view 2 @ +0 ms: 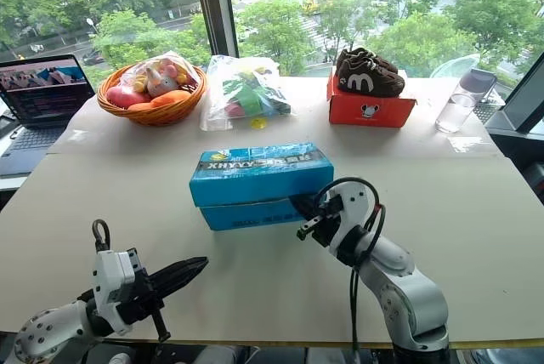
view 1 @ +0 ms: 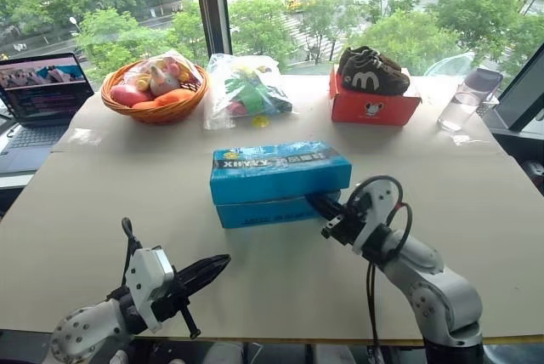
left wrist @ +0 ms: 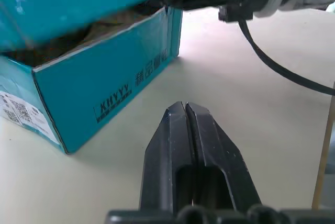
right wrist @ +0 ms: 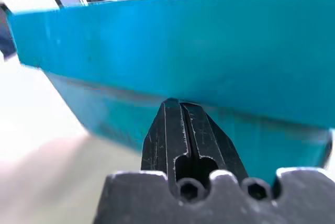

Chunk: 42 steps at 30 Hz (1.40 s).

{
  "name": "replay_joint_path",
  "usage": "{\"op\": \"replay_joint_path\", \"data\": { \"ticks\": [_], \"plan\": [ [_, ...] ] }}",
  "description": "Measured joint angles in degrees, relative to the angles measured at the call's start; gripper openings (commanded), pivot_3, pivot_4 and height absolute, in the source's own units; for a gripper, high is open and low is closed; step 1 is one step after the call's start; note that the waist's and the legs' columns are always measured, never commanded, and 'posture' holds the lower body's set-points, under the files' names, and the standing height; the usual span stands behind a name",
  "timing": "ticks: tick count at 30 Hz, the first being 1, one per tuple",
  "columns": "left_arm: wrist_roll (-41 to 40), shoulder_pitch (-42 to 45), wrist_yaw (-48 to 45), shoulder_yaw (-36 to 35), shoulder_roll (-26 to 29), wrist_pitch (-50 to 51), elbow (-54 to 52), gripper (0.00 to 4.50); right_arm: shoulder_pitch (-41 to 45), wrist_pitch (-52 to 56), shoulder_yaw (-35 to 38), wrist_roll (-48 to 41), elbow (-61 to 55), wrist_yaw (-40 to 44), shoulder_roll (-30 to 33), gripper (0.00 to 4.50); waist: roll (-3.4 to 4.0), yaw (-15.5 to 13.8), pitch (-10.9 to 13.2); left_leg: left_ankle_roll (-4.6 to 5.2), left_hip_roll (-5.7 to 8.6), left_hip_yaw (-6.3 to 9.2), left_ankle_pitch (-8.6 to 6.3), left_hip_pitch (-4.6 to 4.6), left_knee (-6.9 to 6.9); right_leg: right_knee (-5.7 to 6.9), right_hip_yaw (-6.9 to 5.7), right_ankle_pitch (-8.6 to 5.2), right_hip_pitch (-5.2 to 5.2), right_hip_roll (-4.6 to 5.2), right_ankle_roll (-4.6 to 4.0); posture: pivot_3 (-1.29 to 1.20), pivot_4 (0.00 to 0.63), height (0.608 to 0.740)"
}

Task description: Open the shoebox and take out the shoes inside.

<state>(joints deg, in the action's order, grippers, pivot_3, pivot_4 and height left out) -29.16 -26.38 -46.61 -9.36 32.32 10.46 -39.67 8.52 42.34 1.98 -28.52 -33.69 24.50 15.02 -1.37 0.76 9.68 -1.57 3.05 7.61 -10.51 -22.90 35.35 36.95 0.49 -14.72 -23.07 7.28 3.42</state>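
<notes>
Down at the near edge, the left gripper (view 1: 223, 260) hovers over the table (view 1: 102, 202), fingers pressed together on nothing, aimed at the shoebox (view 1: 276, 184). Just beyond, the right gripper (view 1: 315, 202), fingers also closed tight, has its tips wedged under the lid's near right edge, and the lid is tilted up off the base there. The blue shoebox sits mid-table. Farther back stand a fruit basket (view 1: 155, 90), a plastic bag (view 1: 245, 90) and a red-orange box (view 1: 372, 102) carrying dark brown shoes (view 1: 371, 71).
</notes>
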Motion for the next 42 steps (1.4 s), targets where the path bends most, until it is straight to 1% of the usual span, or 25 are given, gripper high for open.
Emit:
{"op": "replay_joint_path", "data": {
  "ticks": [3, 9, 13, 14, 16, 18, 20, 22, 25, 26, 28, 32, 33, 34, 35, 37, 38, 39, 40, 41, 42],
  "plan": [
    [0.4, -0.4, 0.4, 0.8, -0.3, -0.1, 0.0, 0.06, 1.6, 0.0, -0.1, 0.2, 1.8, -0.5, 0.1, 0.00, 0.00, 0.0, 0.0, 0.00, 0.01, -0.01, 0.00, 0.00, 0.00, 0.00, 0.02, 0.02, -0.01, 0.00, -0.01, 0.00, 0.150, 0.740],
    [0.8, 0.0, 1.6, 1.7, -0.5, -0.1, -0.1, 0.06, 9.4, -0.7, -1.8, 2.6, 7.3, -0.3, 2.5, 0.00, 0.01, 0.1, 0.0, 0.00, -0.02, -0.04, 0.00, 0.03, 0.00, 0.01, 0.04, 0.06, -0.03, -0.04, -0.05, 0.00, 0.150, 0.740],
    [0.8, 0.0, 2.4, 2.0, -0.5, 0.0, -0.1, 0.06, 18.9, -0.8, -5.0, 4.2, 13.2, 3.5, 5.1, 0.00, 0.05, 0.4, 0.0, 0.01, -0.02, -0.10, 0.01, 0.03, 0.00, 0.02, 0.09, 0.11, -0.07, -0.05, -0.08, 0.00, 0.150, 0.740],
    [0.9, 0.1, 2.6, 2.4, -0.5, 0.0, -0.2, 0.06, 25.2, -1.6, -7.9, 5.8, 17.2, 6.2, 6.4, 0.00, 0.17, 0.8, 0.1, 0.03, -0.02, -0.16, 0.03, 0.03, 0.00, 0.01, 0.16, 0.19, -0.10, -0.07, -0.06, 0.00, 0.150, 0.740],
    [0.9, 0.5, 2.7, 3.1, -0.5, 0.1, -0.3, 0.06, 34.8, -4.7, -11.0, 8.4, 23.6, 9.2, 6.1, 0.00, 0.22, 1.4, 0.2, 0.06, -0.05, -0.18, 0.05, 0.08, 0.00, 0.04, 0.18, 0.22, -0.10, -0.13, -0.08, 0.00, 0.150, 0.740],
    [0.9, 1.0, 2.6, 3.8, -0.4, 0.1, -0.3, 0.06, 46.8, -10.3, -12.1, 12.2, 34.5, 9.0, 3.0, 0.00, 0.25, 1.8, 0.2, 0.06, -0.18, -0.18, 0.05, 0.12, -0.02, 0.06, 0.19, 0.26, -0.12, -0.28, -0.16, 0.00, 0.150, 0.740],
    [0.9, 1.1, 2.7, 4.0, -0.4, 0.1, -0.3, 0.06, 53.8, -15.0, -12.1, 14.8, 42.4, 7.8, 0.7, 0.00, 0.22, 1.6, 0.2, 0.05, -0.26, -0.17, 0.04, 0.12, -0.06, 0.03, 0.17, 0.29, -0.11, -0.37, -0.30, 0.00, 0.150, 0.740],
    [0.9, 1.0, 2.7, 3.9, -0.4, 0.1, -0.3, 0.06, 53.5, -17.0, -12.3, 15.7, 43.4, 8.6, 0.4, 0.00, 0.04, 1.0, 0.1, 0.01, -0.25, -0.14, 0.00, 0.08, -0.10, -0.06, 0.17, 0.45, -0.08, -0.37, -0.57, 0.00, 0.150, 0.740],
    [1.0, 0.8, 2.7, 3.9, -0.4, 0.0, -0.1, 0.06, 48.2, -17.1, -13.4, 16.0, 43.1, 11.3, 1.1, 0.00, 0.02, 0.6, 0.1, -0.01, -0.12, -0.16, -0.03, -0.05, -0.09, -0.18, 0.25, 0.48, -0.15, -0.28, -0.53, 0.00, 0.150, 0.740],
    [1.0, 0.6, 2.7, 3.9, -0.4, 0.0, -0.1, 0.06, 45.7, -16.4, -14.1, 16.1, 43.1, 12.5, 2.0, 0.00, 0.04, 0.5, 0.1, -0.01, -0.10, -0.18, -0.03, -0.06, -0.09, -0.18, 0.30, 0.49, -0.18, -0.26, -0.52, 0.00, 0.150, 0.740],
    [1.1, 0.5, 2.7, 3.9, -0.4, -0.1, 0.0, 0.06, 44.0, -14.8, -14.5, 16.0, 41.9, 14.6, 3.6, 0.00, 0.15, 0.6, 0.2, -0.01, -0.11, -0.21, -0.03, -0.07, -0.09, -0.13, 0.32, 0.50, -0.25, -0.27, -0.53, 0.00, 0.150, 0.740],
    [1.4, 0.4, 2.7, 4.3, -0.5, -0.2, 0.0, 0.06, 44.1, -10.1, -14.9, 13.8, 34.8, 21.6, 8.9, 0.00, 0.32, 1.0, 0.3, 0.00, -0.20, -0.23, -0.03, 0.02, -0.10, -0.09, 0.31, 0.46, -0.20, -0.33, -0.51, 0.00, 0.150, 0.740],
    [1.5, 0.1, 2.7, 4.6, -0.5, -0.2, 0.0, 0.00, 44.6, -8.8, -15.3, 13.8, 33.9, 23.0, 9.9, 0.55, 0.32, 1.2, 0.3, 0.00, -0.23, -0.25, -0.03, 0.04, -0.10, -0.09, 0.31, 0.37, -0.18, -0.35, -0.35, 0.00, 0.150, 0.740],
    [1.9, -0.1, 2.7, 4.8, -0.5, -0.3, 0.0, 0.00, 45.0, -6.9, -15.9, 13.8, 33.4, 23.7, 10.9, 0.72, 0.32, 1.3, 0.3, 0.00, -0.23, -0.25, -0.03, 0.04, -0.09, -0.09, 0.31, 0.31, -0.17, -0.35, -0.25, 0.00, 0.150, 0.740],
    [2.0, -0.3, 2.6, 5.0, -0.6, -0.4, 0.0, 0.00, 45.0, -5.0, -16.5, 13.8, 32.8, 24.3, 11.7, 1.00, 0.31, 1.4, 0.3, 0.00, -0.24, -0.25, -0.03, 0.05, -0.07, -0.10, 0.31, 0.29, -0.16, -0.37, -0.21, 0.00, 0.150, 0.740],
    [2.0, -0.7, 2.5, 5.1, -0.6, -0.7, 0.1, 0.00, 44.8, -0.6, -17.8, 13.3, 29.8, 26.6, 13.9, 1.78, 0.33, 1.4, 0.3, 0.00, -0.25, -0.26, -0.03, 0.00, -0.05, -0.09, 0.32, 0.28, -0.19, -0.37, -0.19, 0.00, 0.150, 0.740],
    [2.1, -1.0, 2.3, 5.1, -0.6, -0.8, 0.3, 0.00, 44.7, 0.9, -18.2, 12.5, 28.0, 27.6, 14.6, 2.00, 0.33, 1.4, 0.3, 0.01, -0.26, -0.25, -0.03, 0.01, -0.05, -0.10, 0.32, 0.28, -0.19, -0.37, -0.19, 0.00, 0.150, 0.740],
    [2.1, -1.1, 2.0, 5.1, -0.6, -1.2, 0.7, 0.00, 44.7, 1.9, -18.2, 11.4, 26.2, 28.6, 14.8, 2.41, 0.33, 1.5, 0.3, 0.01, -0.27, -0.26, -0.03, 0.01, -0.05, -0.09, 0.32, 0.28, -0.20, -0.37, -0.19, 0.00, 0.150, 0.740],
    [2.1, -1.1, 2.0, 5.1, -0.6, -1.6, 1.0, 0.00, 44.8, 2.3, -18.2, 10.9, 24.7, 29.4, 14.7, 2.68, 0.33, 1.6, 0.3, 0.01, -0.29, -0.26, -0.03, 0.01, -0.05, -0.09, 0.32, 0.28, -0.20, -0.39, -0.19, 0.00, 0.150, 0.740],
    [2.1, -1.2, 1.8, 5.1, -0.6, -2.0, 1.3, 0.00, 44.8, 2.5, -18.4, 10.4, 23.8, 29.7, 14.2, 3.11, 0.32, 1.6, 0.3, 0.01, -0.30, -0.26, -0.03, 0.03, -0.05, -0.09, 0.32, 0.27, -0.18, -0.40, -0.19, 0.00, 0.150, 0.740],
    [2.1, -1.2, 1.5, 5.2, -0.7, -2.1, 1.5, 0.00, 44.9, 2.6, -19.1, 10.4, 23.7, 29.8, 13.5, 3.41, 0.32, 1.6, 0.3, 0.00, -0.30, -0.27, -0.03, 0.05, -0.05, -0.09, 0.32, 0.28, -0.15, -0.40, -0.19, 0.00, 0.150, 0.740]
  ]
}}
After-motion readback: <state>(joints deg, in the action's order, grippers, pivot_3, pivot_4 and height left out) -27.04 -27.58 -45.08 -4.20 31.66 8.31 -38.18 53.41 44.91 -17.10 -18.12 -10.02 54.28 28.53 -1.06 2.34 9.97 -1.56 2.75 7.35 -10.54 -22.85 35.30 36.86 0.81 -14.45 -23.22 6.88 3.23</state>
